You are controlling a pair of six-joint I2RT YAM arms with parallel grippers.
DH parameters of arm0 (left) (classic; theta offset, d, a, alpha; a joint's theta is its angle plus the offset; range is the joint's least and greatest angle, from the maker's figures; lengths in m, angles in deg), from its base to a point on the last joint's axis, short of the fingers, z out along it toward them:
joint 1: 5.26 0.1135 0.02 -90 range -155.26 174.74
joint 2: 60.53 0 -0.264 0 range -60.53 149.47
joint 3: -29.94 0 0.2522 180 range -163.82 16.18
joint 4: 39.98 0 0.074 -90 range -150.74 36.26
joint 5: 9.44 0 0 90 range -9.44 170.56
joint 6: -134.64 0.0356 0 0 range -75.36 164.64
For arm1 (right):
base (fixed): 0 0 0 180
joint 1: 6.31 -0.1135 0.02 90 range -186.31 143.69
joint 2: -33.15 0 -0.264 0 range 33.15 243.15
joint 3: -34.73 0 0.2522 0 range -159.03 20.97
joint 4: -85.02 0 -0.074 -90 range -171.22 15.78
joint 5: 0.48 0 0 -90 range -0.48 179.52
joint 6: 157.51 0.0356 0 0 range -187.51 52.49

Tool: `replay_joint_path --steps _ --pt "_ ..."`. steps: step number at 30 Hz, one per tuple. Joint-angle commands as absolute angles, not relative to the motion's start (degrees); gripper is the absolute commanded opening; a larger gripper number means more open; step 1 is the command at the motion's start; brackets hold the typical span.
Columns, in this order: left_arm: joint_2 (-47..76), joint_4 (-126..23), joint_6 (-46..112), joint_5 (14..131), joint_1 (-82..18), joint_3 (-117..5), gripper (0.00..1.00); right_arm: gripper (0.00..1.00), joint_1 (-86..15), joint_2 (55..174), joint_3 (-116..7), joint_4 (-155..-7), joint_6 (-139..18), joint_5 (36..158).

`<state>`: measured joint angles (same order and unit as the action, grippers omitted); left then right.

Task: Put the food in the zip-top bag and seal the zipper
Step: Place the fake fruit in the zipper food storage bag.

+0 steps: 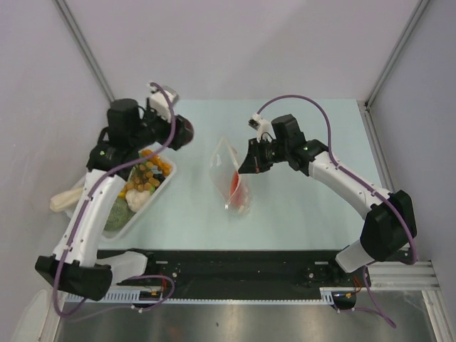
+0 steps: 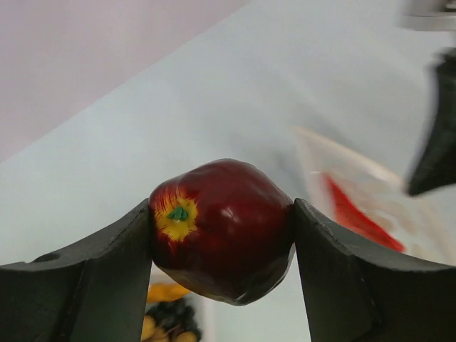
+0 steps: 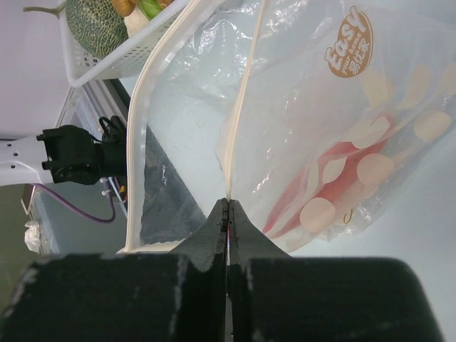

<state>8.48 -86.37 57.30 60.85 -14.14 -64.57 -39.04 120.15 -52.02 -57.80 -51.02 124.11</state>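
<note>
Pale-green table (image 1: 299,135): my work surface. The bag lies near its middle, between the two arms, so both can reach it.
White tray (image 1: 168,179): at the left, under the left arm, with the remaining food in it (orange, yellow and green pieces), close to the arm that does the picking.
Zip-top bag (image 1: 225,162): clear plastic printed with pale dots, one side lifted off the table. One red piece (image 1: 237,187) lies inside, at the near end.
Zipper (image 3: 153,92): its two whitish strips stand apart, so the mouth gapes. I judge that sealing comes much later.
Right gripper (image 3: 228,214): fingers pressed together on one lip of the zipper, lifting it away from the other to give me a wide opening for loading.
Left gripper (image 2: 222,214): clamped on a dark red toy fruit (image 2: 228,246), hanging between tray and bag with the bag ahead of it.
Next move, as I judge it: carry the fruit over the open mouth and let go only once it is past both strips, since the lips are flimsy.
</note>
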Motion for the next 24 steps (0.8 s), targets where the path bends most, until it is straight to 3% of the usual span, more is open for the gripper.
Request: replay_joint_path --steps 1,10,13,14,16,21,24 --pt "5.82 -83.45 56.86 64.46 -29.21 -61.08 0.32 0.00 -38.56 119.64 -52.24 -59.68 -50.46 125.47" --pt "12.58 -84.06 55.45 67.81 -44.18 -57.12 0.36 0.00 -37.42 119.20 -52.24 -59.42 -50.02 126.61" --pt "14.79 -86.96 55.36 69.48 -44.46 -57.56 0.60 0.00 -36.55 119.02 -52.24 -58.81 -50.02 127.14" --pt "14.35 -87.23 55.01 71.05 -44.37 -57.91 0.80 0.00 -36.45 118.85 -52.24 -58.54 -50.02 127.40" --pt "13.04 -86.97 54.83 72.46 -43.67 -58.26 0.99 0.00 -36.10 118.93 -52.24 -57.84 -50.54 127.49" --pt "11.01 -92.66 55.89 68.28 -37.18 -64.75 1.00 0.00 -35.75 118.84 -52.24 -57.31 -51.07 127.49" --pt "11.88 -95.74 56.06 65.45 -27.35 -67.14 1.00 0.00 -35.75 118.84 -52.33 -57.48 -50.90 127.58"
